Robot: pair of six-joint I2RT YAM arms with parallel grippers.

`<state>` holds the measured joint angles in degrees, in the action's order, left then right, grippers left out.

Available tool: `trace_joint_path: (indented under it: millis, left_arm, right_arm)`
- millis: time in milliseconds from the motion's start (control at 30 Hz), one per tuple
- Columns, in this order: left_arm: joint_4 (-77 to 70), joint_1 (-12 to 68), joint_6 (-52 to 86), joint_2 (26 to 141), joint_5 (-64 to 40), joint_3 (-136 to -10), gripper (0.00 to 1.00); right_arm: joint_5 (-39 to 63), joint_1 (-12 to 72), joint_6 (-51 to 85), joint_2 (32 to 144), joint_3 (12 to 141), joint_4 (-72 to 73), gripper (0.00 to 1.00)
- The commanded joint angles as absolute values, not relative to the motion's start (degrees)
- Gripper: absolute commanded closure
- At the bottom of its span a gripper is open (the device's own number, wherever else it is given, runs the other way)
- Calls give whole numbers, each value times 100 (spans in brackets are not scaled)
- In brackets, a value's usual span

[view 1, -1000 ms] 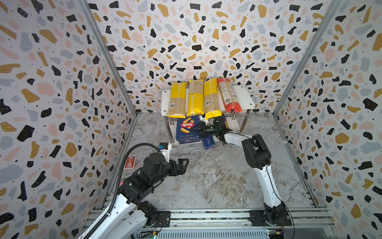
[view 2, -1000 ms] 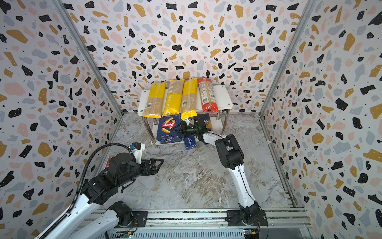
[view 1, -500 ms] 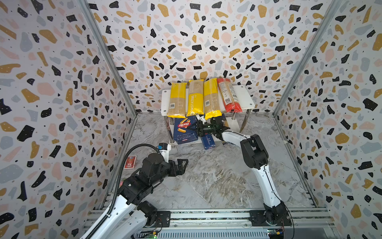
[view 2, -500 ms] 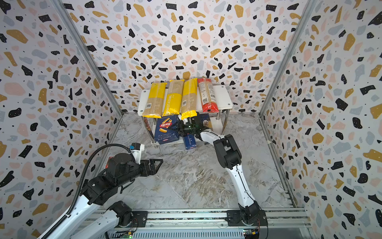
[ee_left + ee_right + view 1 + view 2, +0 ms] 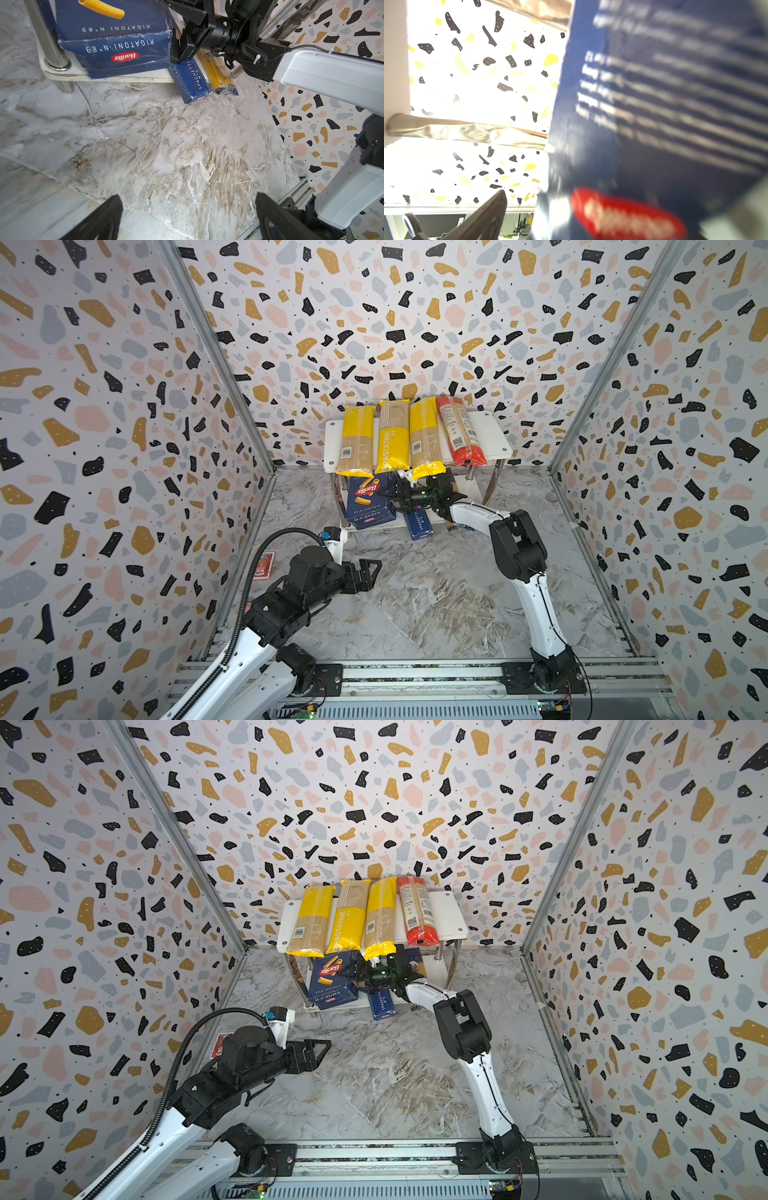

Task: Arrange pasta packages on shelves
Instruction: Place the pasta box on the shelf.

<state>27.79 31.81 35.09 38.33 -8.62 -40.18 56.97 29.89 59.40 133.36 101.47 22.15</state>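
Marbled grey floor (image 5: pixel 436 605), terrazzo-patterned walls (image 5: pixel 374 323); left end effector (image 5: pixel 374 576) apart; right end effector (image 5: pixel 395 490) apart beside rigatoni box (image 5: pixel 368 506).

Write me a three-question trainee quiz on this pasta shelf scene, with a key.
1. True or false: the top shelf board carries three yellow bags and one red-orange bag.
2. The wide Barilla box is labelled: A) Rigatoni B) Penne C) Fusilli.
3. Fill in: the left pincer hovers over the floor, ____ and empty.

Key: 1 true; 2 A; 3 open.
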Motion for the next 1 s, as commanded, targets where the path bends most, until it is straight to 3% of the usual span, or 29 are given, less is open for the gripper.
trace_joint_path:
  millis: [0,533,967]
  left_arm:
    - [2499,3121,3450,3853,-966,-3934,1]
    - [2485,3112,3586,3783,-1112,-3981,1]
    - [2532,3104,3645,3649,-1107,-3946,1]
  right_arm:
    - [5717,2882,5701,12785,10063,2344,1]
    - [5558,2787,5419,12226,9316,2037,1]
    - [5451,3096,4535,12955,10817,445,1]
